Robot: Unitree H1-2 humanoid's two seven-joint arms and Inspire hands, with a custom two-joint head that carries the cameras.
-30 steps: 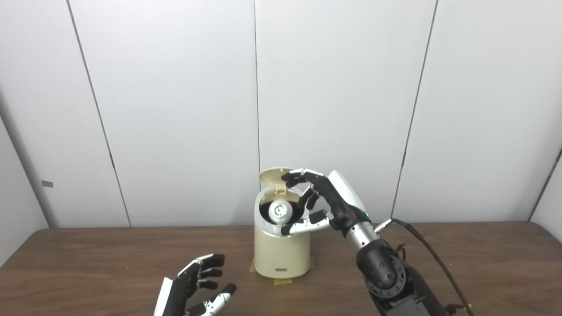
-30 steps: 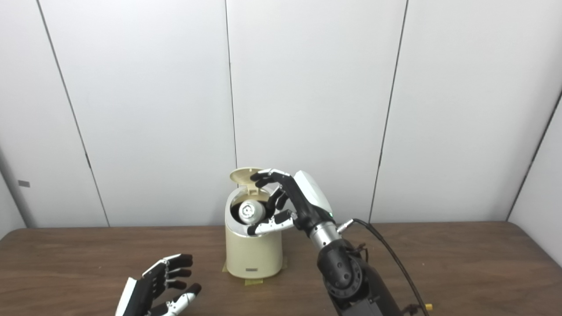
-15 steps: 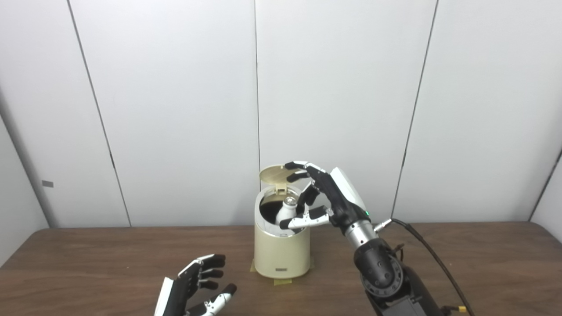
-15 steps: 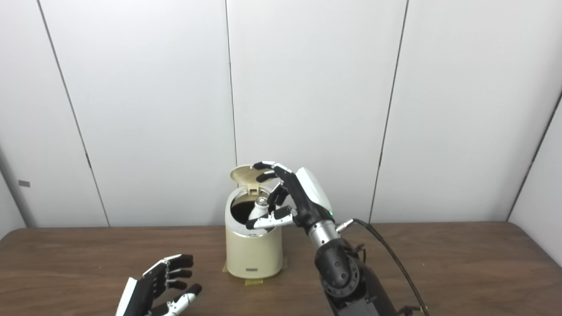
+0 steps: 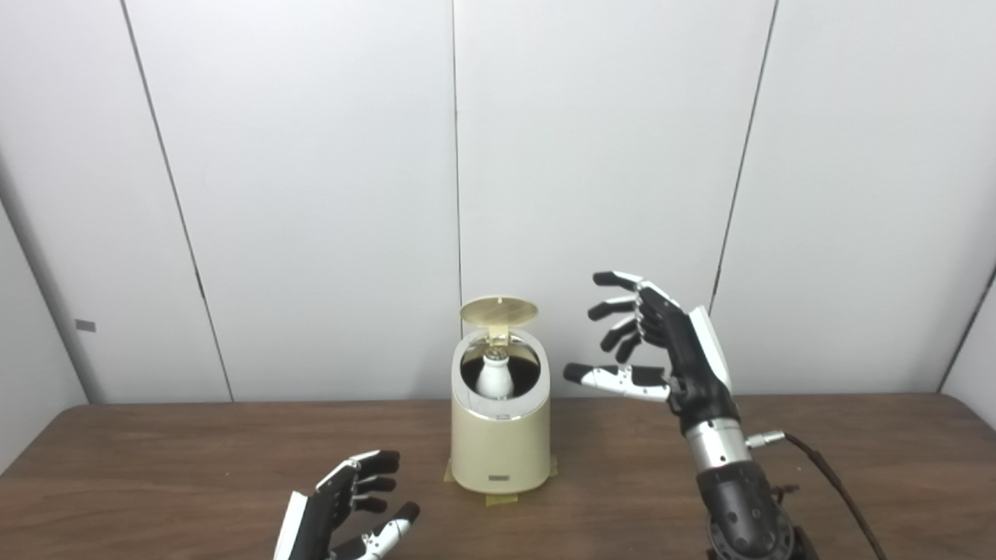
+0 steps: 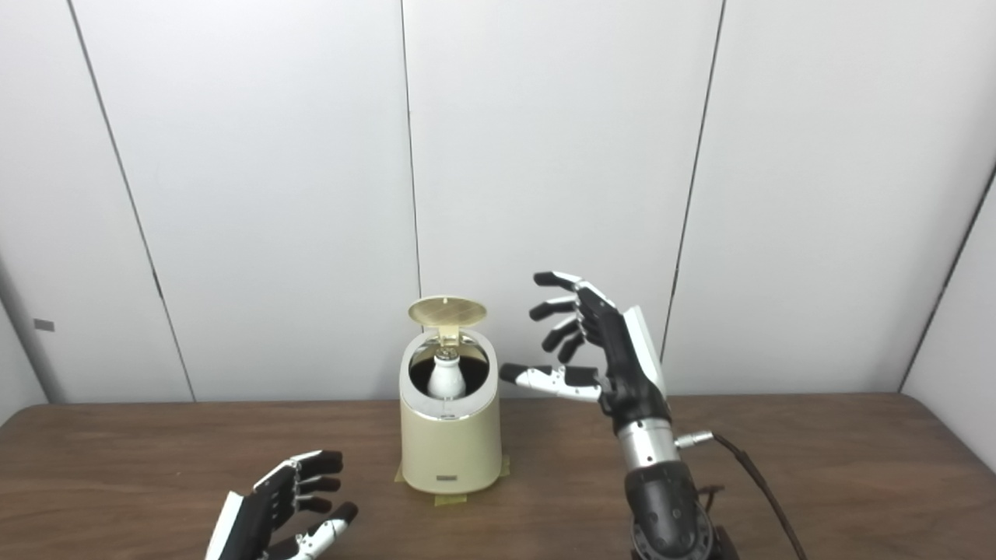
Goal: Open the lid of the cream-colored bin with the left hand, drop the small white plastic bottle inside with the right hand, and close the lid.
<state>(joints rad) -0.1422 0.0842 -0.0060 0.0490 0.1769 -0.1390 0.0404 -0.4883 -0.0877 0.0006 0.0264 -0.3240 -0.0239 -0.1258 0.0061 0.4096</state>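
The cream-colored bin (image 5: 499, 443) stands on the brown table near its middle, with its round lid (image 5: 499, 310) flipped up at the back. The small white plastic bottle (image 5: 493, 375) stands upright inside the bin's dark opening, cap upward. My right hand (image 5: 661, 342) hovers to the right of the bin at rim height, fingers spread and empty, apart from the bin. My left hand (image 5: 342, 517) rests low near the table's front edge, left of the bin, open and holding nothing.
Yellow tape (image 5: 498, 498) marks the bin's place on the table (image 5: 156, 467). A dark cable (image 5: 832, 482) trails from the right wrist across the table's right side. White wall panels stand close behind the table.
The right hand let go of the bottle over the opening and drew away to the right, fingers spreading. The bottle dropped from tilted in the opening to upright inside the bin. The left hand stayed still.
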